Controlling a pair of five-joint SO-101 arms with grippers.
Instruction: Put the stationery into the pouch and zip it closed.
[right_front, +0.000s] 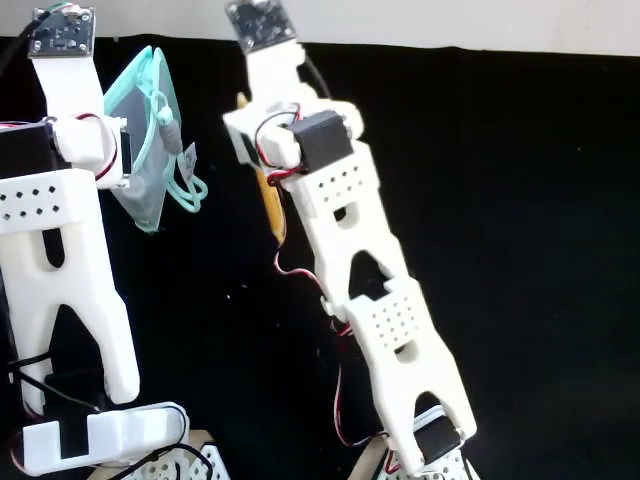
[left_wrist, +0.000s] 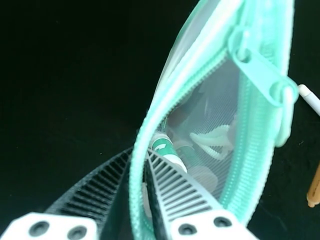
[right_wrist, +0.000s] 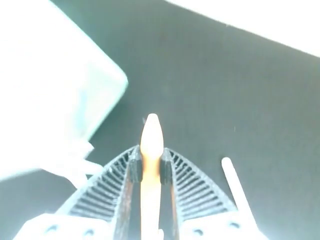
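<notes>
Roughly midway: the left gripper (left_wrist: 142, 162) pinches the rim of the open pouch (left_wrist: 252, 125), held upright with some stationery (left_wrist: 167, 150) inside. The right gripper (right_wrist: 150, 160) is clamped on an orange pencil (right_wrist: 151, 134) near it; a white pen (right_wrist: 234, 182) lies on the counter (right_wrist: 240, 90), and zipping remains.

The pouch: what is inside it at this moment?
Through the open zip of the pouch: a green-and-white pen and pale curved pieces. The left tool, clamped on it, covers the bottom, so anything deeper is hidden. The right tool's orange pencil is outside.
</notes>
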